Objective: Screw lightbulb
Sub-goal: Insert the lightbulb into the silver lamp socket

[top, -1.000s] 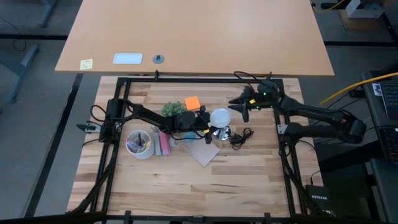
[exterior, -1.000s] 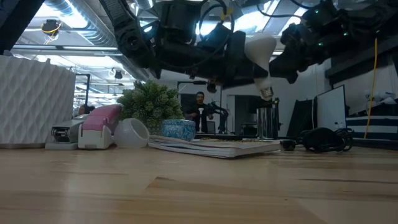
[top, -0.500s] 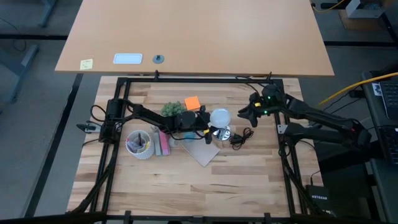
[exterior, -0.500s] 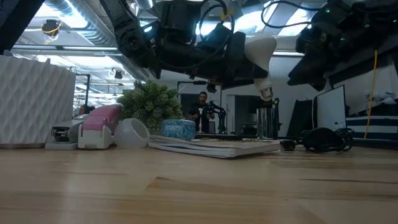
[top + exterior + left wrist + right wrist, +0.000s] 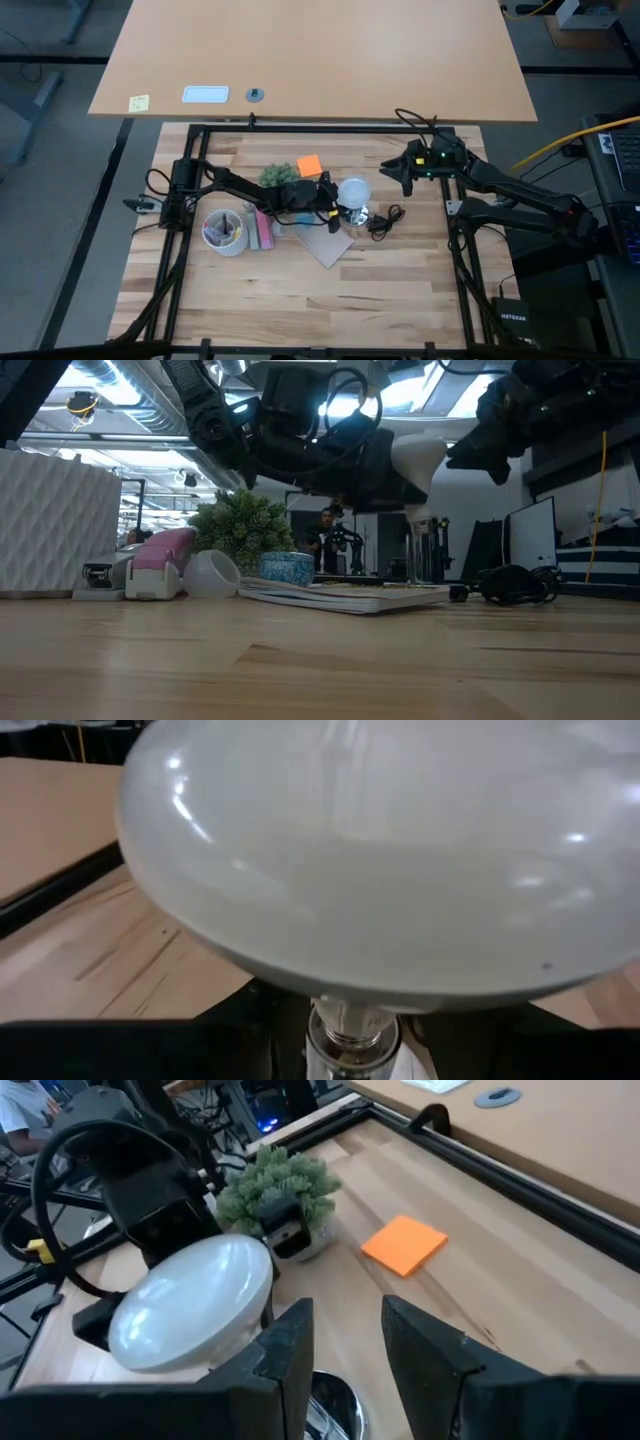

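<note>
At centre frame in the high view, the left end effector (image 5: 335,197) grips the lightbulb (image 5: 352,190) upright over the socket (image 5: 355,214). The right end effector (image 5: 400,170) hovers at upper right, fingers apart, empty.

Camera set: four views, all sharing the lightbulb (image 5: 353,189).
Overhead straight down; low level across table; both wrists close beside it.

two black jointed arms (image 5: 240,186) with looping black cables, green lights on one wrist.
</note>
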`<act>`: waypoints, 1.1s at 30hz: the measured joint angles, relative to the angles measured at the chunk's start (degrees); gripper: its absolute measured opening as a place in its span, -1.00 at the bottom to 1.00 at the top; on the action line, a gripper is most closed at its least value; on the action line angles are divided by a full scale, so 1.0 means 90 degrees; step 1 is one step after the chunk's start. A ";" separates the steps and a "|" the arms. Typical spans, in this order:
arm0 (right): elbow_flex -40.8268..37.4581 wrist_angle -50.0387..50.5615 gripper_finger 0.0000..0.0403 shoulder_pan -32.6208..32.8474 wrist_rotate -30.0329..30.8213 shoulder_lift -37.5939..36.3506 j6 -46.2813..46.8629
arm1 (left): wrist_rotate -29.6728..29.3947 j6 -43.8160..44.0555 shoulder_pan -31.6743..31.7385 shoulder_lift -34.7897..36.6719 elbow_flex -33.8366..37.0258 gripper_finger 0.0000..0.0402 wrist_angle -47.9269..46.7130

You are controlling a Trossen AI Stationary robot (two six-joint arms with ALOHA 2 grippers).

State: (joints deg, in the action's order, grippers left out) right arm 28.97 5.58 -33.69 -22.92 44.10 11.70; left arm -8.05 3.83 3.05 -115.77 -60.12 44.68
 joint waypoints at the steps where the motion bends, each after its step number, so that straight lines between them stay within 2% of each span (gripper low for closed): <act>1: 0.0000 -0.0014 -0.37 0.0000 0.0000 0.0000 0.0000 | 0.0000 0.0023 0.0001 0.0000 0.0000 -0.25 0.0043; 6: 0.0000 -0.0027 -0.37 0.0023 0.0048 0.0000 0.0002 | 0.0000 -0.0004 0.0012 0.0000 0.0000 -0.25 0.0058; 10: -0.0002 -0.0289 -0.37 0.0414 0.0403 0.0002 -0.0008 | 0.0000 -0.0103 0.0012 0.0000 0.0000 -0.25 0.0050; 21: -0.0002 -0.0656 -0.37 0.1696 0.2208 0.0002 -0.0132 | 0.0000 -0.0109 0.0000 0.0000 0.0000 -0.25 -0.0150; 33: -0.0004 -0.0809 -0.37 0.2749 0.3579 0.0126 -0.0120 | 0.0000 -0.0058 0.0000 -0.0206 -0.0002 -0.25 -0.0020</act>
State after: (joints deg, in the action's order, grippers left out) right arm 28.94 -1.70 -8.95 9.29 45.23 10.62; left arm -8.05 3.31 3.05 -117.62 -60.14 44.50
